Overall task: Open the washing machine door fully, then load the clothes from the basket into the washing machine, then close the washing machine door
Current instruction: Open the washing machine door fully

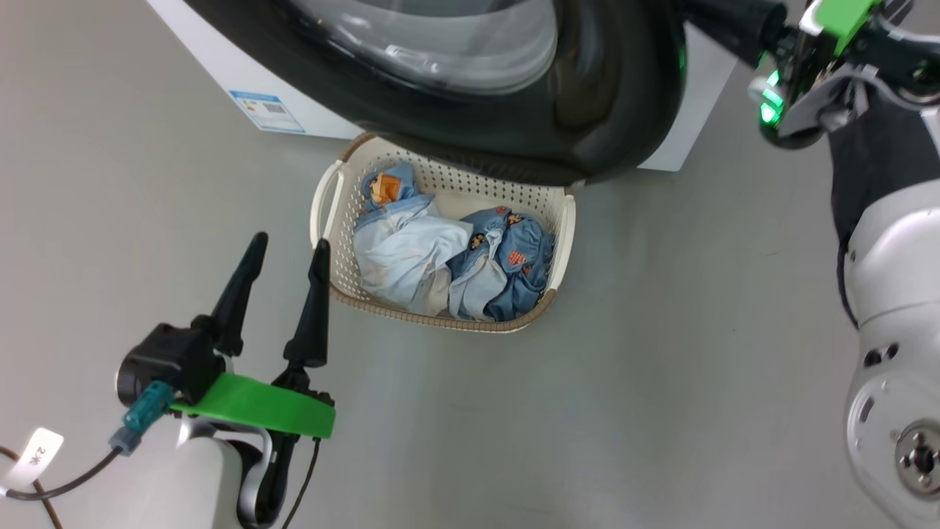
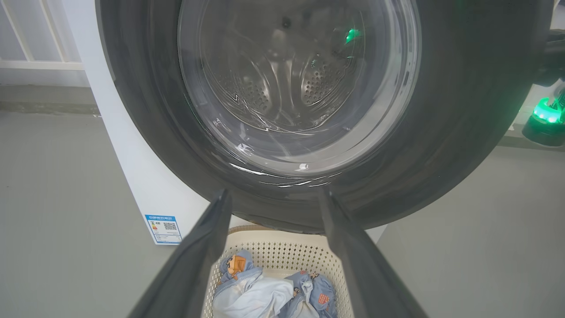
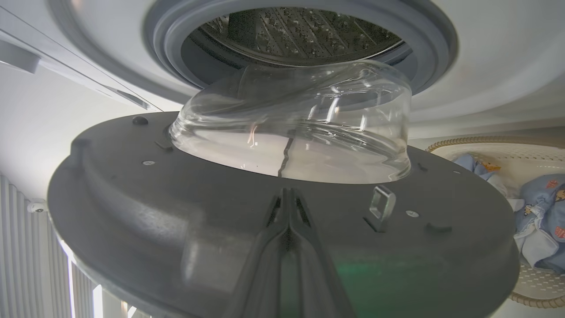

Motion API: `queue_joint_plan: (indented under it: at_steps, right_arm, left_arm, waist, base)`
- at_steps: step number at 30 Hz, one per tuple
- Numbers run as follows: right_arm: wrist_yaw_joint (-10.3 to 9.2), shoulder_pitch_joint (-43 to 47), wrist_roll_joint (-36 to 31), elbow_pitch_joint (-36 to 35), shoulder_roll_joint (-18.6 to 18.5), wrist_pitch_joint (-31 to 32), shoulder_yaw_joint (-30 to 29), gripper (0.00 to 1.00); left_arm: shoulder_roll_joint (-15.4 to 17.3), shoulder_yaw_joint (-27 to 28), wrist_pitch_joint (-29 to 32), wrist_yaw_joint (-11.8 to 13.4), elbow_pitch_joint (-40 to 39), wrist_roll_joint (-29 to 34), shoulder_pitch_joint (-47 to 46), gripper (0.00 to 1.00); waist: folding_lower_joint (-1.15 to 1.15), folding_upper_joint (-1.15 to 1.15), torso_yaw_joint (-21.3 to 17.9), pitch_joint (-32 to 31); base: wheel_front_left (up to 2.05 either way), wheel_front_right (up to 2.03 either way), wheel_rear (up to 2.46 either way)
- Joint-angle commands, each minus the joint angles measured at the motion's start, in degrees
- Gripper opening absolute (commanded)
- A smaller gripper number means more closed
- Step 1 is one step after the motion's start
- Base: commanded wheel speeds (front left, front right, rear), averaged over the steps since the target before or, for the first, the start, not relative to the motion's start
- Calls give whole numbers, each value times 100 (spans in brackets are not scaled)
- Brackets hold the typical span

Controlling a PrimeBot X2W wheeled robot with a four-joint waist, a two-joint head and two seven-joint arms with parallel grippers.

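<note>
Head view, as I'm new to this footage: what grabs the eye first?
The large round door with glossy black rim and clear glass bowl looms at top centre. Below it, a cream perforated plastic basket holds crumpled blue cartoon-print clothes; the open left hand sits at its left.

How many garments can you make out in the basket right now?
2: a pale blue-white garment in the left half of the basket, and a darker blue garment bunched against it on the right. More may be hidden underneath.
</note>
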Motion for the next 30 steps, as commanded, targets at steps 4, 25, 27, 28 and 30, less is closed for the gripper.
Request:
queue_joint_plan:
  at_steps: [4, 25, 27, 28, 30]
  right_arm:
    - [10, 376, 691, -405, 196, 138, 751, 0]
    - [10, 2131, 2866, -2084, 197, -412, 3658, 0]
    - [10, 2230, 2988, -2187, 197, -490, 3885, 0]
    - [10, 2275, 3036, -2228, 197, -528, 3997, 0]
    - [10, 2354, 3132, -2297, 197, -611, 4206, 0]
  left_arm:
    - [148, 200, -36, 3, -157, 57, 84, 100]
    - [148, 254, -36, -25, -190, 127, 248, 100]
    - [148, 252, -36, -27, -187, 128, 254, 100]
    - [148, 250, -36, -27, -185, 129, 259, 100]
    - [148, 249, -36, -29, -185, 135, 273, 100]
  waist:
    - [0, 0, -36, -101]
    - [0, 0, 23, -516]
    - [0, 0, 36, -542]
    - [0, 0, 42, -557]
    - [0, 0, 57, -584]
  base:
    - [0, 0, 0]
    - [0, 0, 0]
    - [0, 0, 0]
    - [0, 0, 0]
    - [0, 0, 0]
